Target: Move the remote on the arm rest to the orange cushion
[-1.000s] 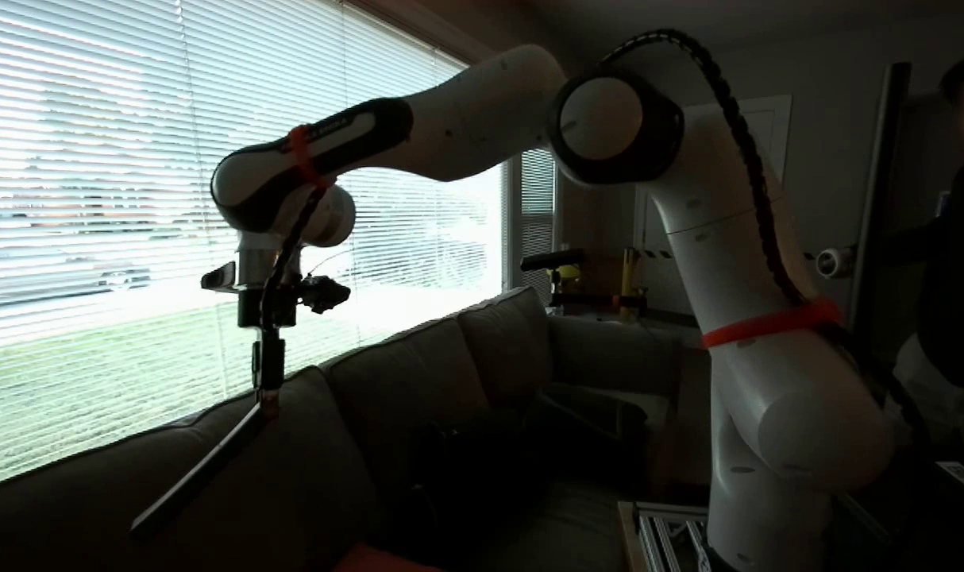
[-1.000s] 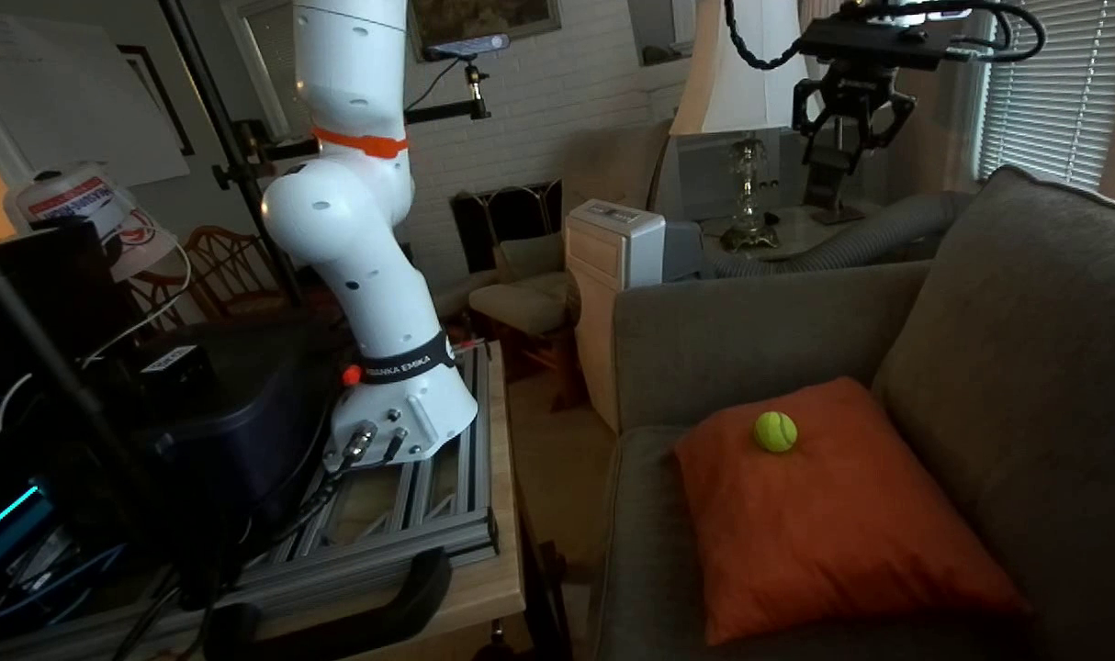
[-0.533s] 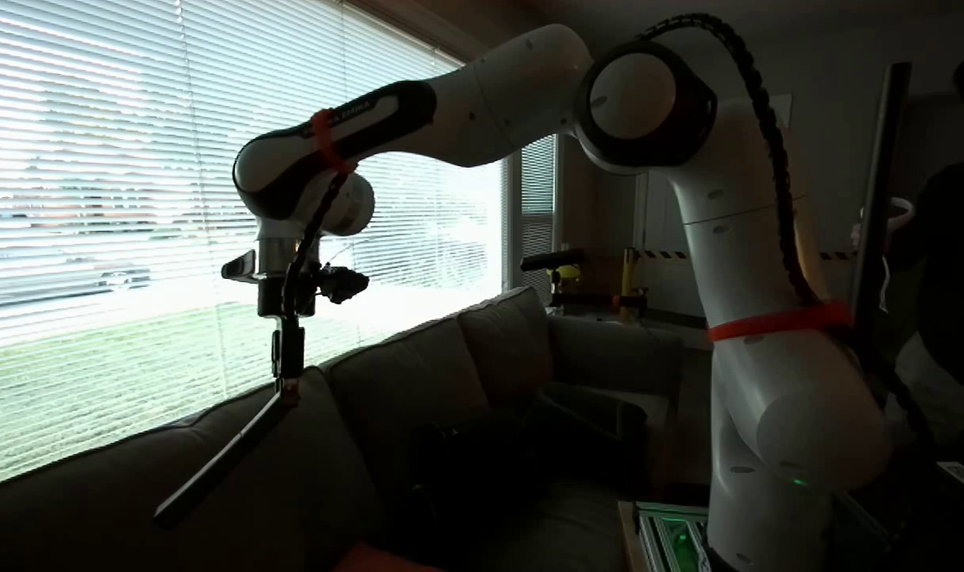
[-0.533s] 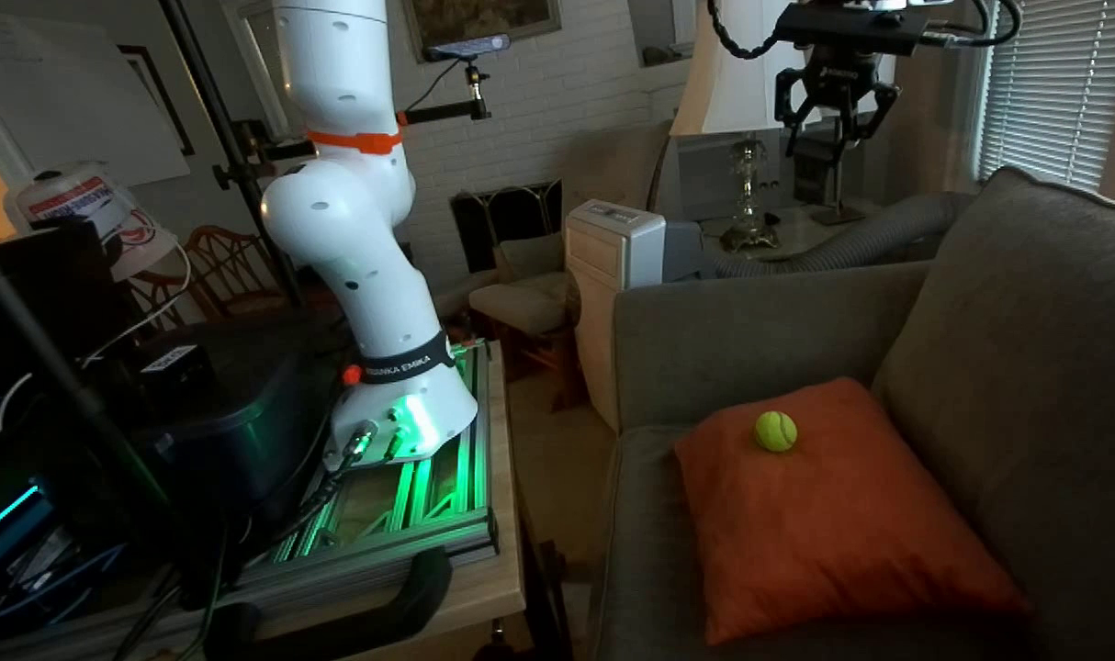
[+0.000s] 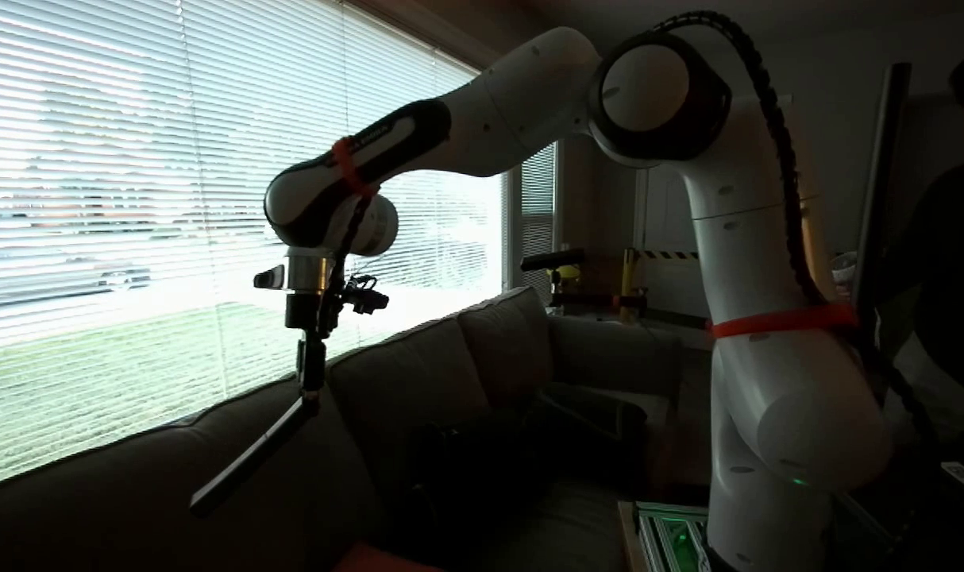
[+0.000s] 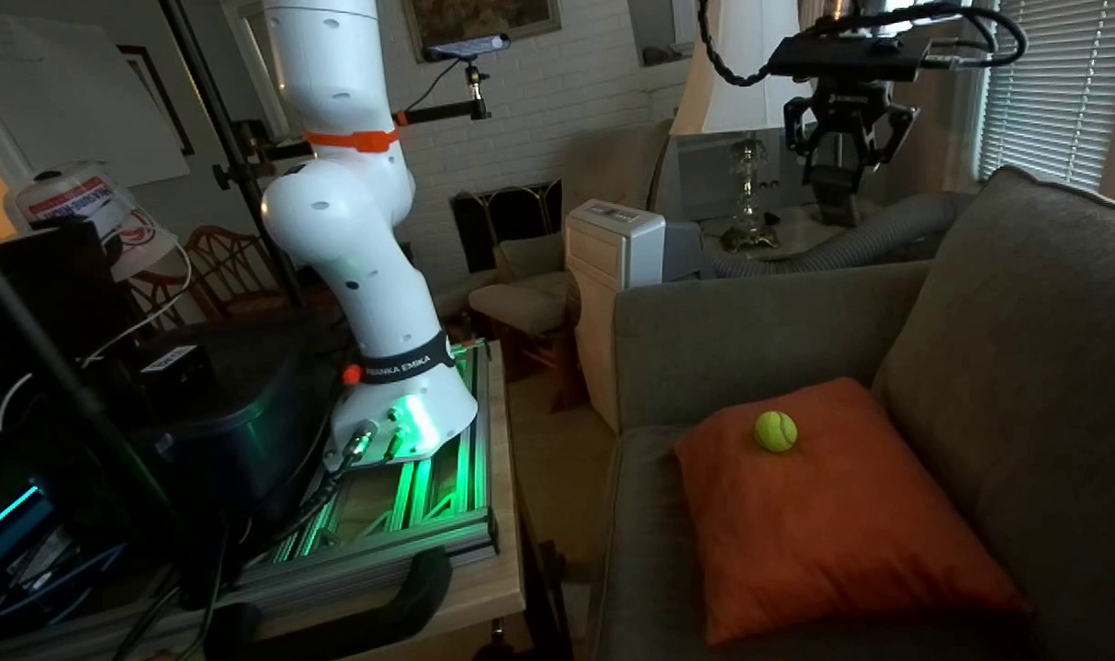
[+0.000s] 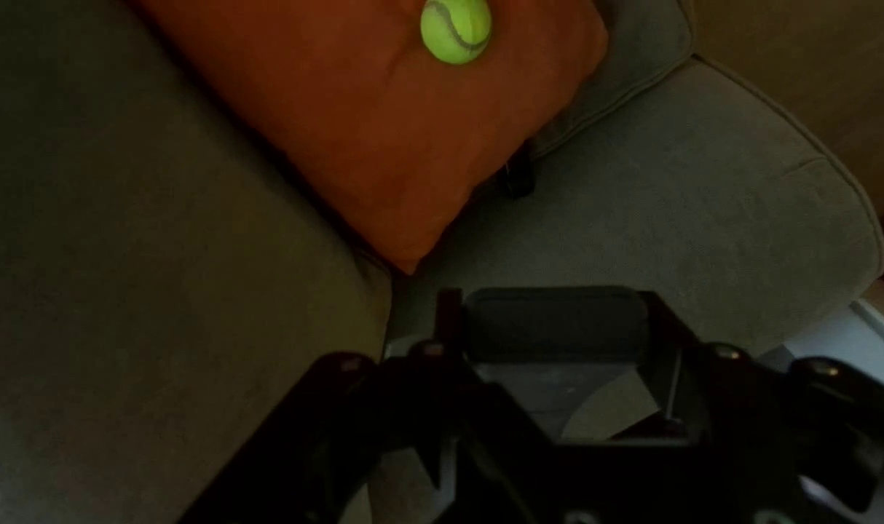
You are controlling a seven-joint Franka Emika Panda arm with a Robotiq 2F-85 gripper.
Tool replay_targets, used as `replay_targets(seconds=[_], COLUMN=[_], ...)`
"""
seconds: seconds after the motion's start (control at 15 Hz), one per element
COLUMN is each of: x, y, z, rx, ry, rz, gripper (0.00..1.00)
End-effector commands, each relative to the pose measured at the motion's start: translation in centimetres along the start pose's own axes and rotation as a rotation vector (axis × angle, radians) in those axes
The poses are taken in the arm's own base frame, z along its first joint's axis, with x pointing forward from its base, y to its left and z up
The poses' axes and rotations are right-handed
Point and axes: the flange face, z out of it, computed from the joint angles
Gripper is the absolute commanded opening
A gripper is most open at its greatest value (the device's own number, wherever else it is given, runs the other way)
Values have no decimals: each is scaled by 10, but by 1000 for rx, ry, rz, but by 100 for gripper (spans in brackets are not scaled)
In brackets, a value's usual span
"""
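Observation:
A long dark remote [image 5: 248, 461] hangs tilted downward from my gripper [image 5: 310, 391] in an exterior view. The gripper [image 6: 842, 165] and remote [image 6: 836, 195] also show in an exterior view, in the air above and behind the arm rest [image 6: 769, 340]. In the wrist view my gripper [image 7: 556, 342] has its fingers against both sides of the remote [image 7: 556, 320], whose end faces the camera. The arm rest [image 7: 733, 211] lies below it. The orange cushion [image 6: 833, 532] lies on the sofa seat; it also shows in the wrist view [image 7: 369, 124], and only a corner [image 5: 383, 560] shows in an exterior view.
A yellow-green tennis ball [image 6: 775, 431] rests on the cushion. The sofa back [image 6: 1026, 395] rises beside it. Behind the arm rest stand a lamp [image 6: 746, 73], a white appliance [image 6: 613, 266] and a grey hose [image 6: 879, 234]. A window with blinds [image 5: 133, 199] is behind the sofa.
In an exterior view the gripper has moved right with the remote still held, rising slightly and then lowering. A green light has come on at the robot base.

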Motion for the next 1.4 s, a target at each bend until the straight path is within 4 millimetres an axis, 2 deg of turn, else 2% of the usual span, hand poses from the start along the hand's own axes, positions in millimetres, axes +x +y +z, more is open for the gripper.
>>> replay_targets(seconds=[0.0,0.07,0.13,0.2,0.33,0.4,0.53,0.87,0.93,1.13,1.27,1.33], x=[-79,-102,-116,-135,-155,-140,-155,-153,-153,-164,-166,-161], y=[-10,-10,-8,-8,-8,6,4,0,0,15,25,27], z=[8,15,15,23,21,25,26,24,24,53,72,81], rx=[73,120,159,184,208,184,192,193,194,83,7,-19], ry=[73,129,168,211,235,187,204,212,212,256,291,318], rz=[134,157,172,191,218,207,222,217,217,140,50,13], gripper=[33,33,33,33,33,58,58,58,33,33,33,33])
